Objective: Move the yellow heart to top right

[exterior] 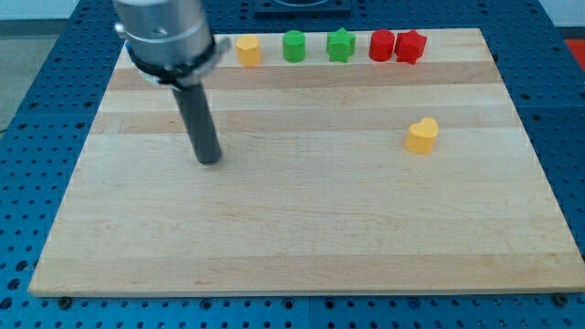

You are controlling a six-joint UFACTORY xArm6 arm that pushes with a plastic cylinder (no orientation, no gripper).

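The yellow heart lies on the wooden board toward the view's right, a little above mid-height. My tip rests on the board left of centre, far to the left of the heart and slightly lower. Nothing touches the heart.
A row of blocks lines the board's top edge: a yellow hexagon, a green cylinder, a green star, a red cylinder and a red star touching it. The arm's grey body covers the top left corner.
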